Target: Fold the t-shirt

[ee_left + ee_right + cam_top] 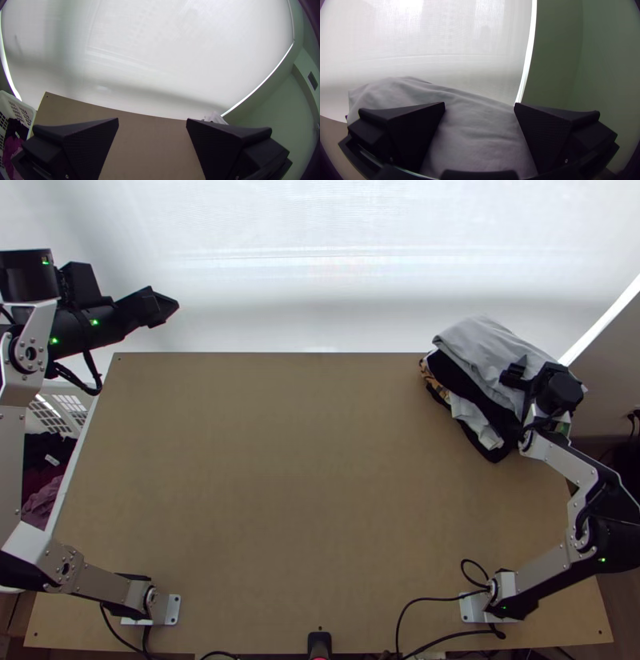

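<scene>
Right hand spread wide, gripping nothing, at the surface's far right corner | beneath, grey cloth, my likely t-shirt, draped atop the pile; probably stacked there to save working room | left hand wide open, unladen, beyond the surface's far left corner; basket beside its left edge, presumably for supply

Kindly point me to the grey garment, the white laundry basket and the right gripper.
Grey garment [482, 346]: top view, its upper surface.
White laundry basket [20, 101]: left wrist view, near its rim.
Right gripper [479, 104]: right wrist view, midway between fingertips.
</scene>
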Available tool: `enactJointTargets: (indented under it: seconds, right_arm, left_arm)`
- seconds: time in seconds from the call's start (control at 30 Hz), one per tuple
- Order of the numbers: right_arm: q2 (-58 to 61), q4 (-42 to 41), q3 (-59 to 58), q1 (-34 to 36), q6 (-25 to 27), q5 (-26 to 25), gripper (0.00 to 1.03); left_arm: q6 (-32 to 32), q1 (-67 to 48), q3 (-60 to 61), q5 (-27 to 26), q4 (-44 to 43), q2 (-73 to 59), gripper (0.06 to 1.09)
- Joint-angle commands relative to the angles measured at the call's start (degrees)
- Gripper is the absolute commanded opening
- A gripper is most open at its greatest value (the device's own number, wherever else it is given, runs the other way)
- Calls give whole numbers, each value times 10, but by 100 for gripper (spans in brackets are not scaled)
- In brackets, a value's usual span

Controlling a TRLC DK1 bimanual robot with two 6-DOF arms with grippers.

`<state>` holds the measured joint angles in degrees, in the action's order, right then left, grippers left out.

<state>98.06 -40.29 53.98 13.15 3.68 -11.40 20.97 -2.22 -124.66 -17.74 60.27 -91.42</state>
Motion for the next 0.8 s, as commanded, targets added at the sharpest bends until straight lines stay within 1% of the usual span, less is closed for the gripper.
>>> enactJointTargets:
  seconds: [0.0, 0.1, 0.23, 0.33, 0.43, 0.5, 0.6, 0.63, 0.67, 0.77]
  right_arm:
    - [35, -11, -32, 12, 7, -9, 98]
    - [33, -12, -34, 15, 8, -9, 98]
    - [-19, -6, -18, 15, 12, -9, 98]
    - [-70, 43, 10, 12, 13, -9, 98]
    - [-123, 103, 46, 6, 13, -9, 98]
    - [-161, 127, 61, -4, 15, -8, 98]
    - [-212, 200, 97, -31, 26, -8, 98]
    - [-228, 218, 105, -38, 28, -8, 98]
    - [-244, 236, 113, -44, 29, -7, 98]
    - [-293, 274, 121, -69, 47, -2, 98]
  left_arm:
    - [4, 2, -17, 1, -5, 18, 105]
    - [4, 1, -17, 1, -5, 21, 105]
    - [4, 4, -17, 2, -11, 27, 105]
    - [4, 14, -17, 9, -25, 37, 105]
    - [-2, 18, -16, 37, -40, 48, 105]
    - [-20, 18, -12, 68, -48, 59, 105]
    - [-52, 14, 10, 120, -64, 82, 105]
    - [-59, 10, 31, 141, -80, 97, 105]
    - [-64, 7, 57, 151, -100, 113, 105]
    - [-76, 8, 157, 166, -176, 175, 105]
